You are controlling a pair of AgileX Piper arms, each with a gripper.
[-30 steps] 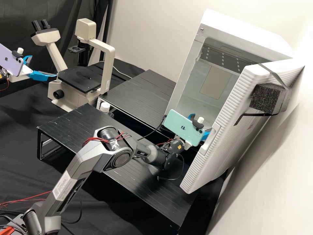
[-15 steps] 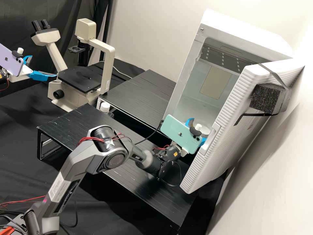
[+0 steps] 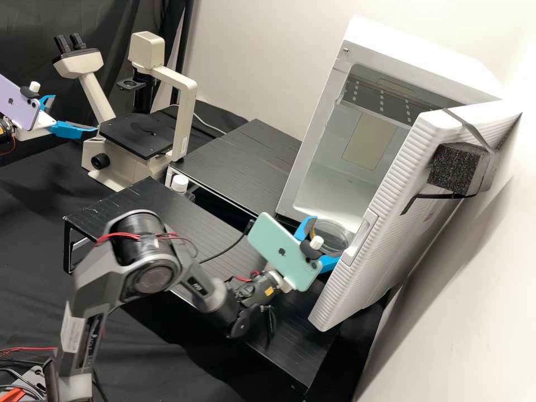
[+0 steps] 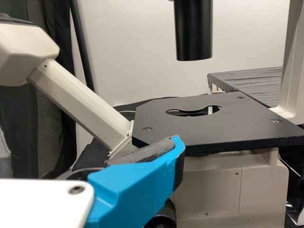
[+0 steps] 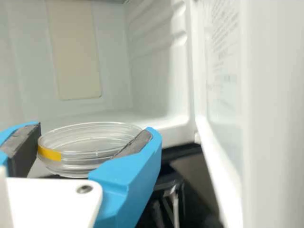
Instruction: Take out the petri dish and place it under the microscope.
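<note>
**Petri dish [image 3: 331,237] held at mouth of white cabinet [image 3: 459,66]**

The clear petri dish, marked by a yellow strip [image 5: 49,153] on its side, was gripped between the right jaws [image 3: 326,239], which were parted by the dish's width and pressed to opposite sides of it. It was held at the cabinet's lower front edge, beside the open door [image 3: 391,206]; it was apparently just outside the opening, though depth was hard to judge from the high view. Over the past second, the right arm [image 3: 148,271] had been drawn back from the cabinet, and the dish had been brought out with it.

Across the scene, the left jaws [image 3: 75,113] were spread wide, with nothing held, and were stationed beside the cream microscope [image 3: 177,111]. The microscope's black stage [image 4: 228,126], pierced by an opening, was seen close by in the left wrist view.

Between microscope and cabinet, a slatted black surface [image 3: 245,167] was set, with a second black stand [image 3: 134,209] placed nearer the camera. A white-capped bottle [image 3: 180,184] was seen beside them. A dark foam block [image 3: 455,167] was strapped to the cabinet door, and a teal phone [image 3: 282,251] and a lilac phone [image 3: 18,105] were mounted on the right and left arms.
</note>
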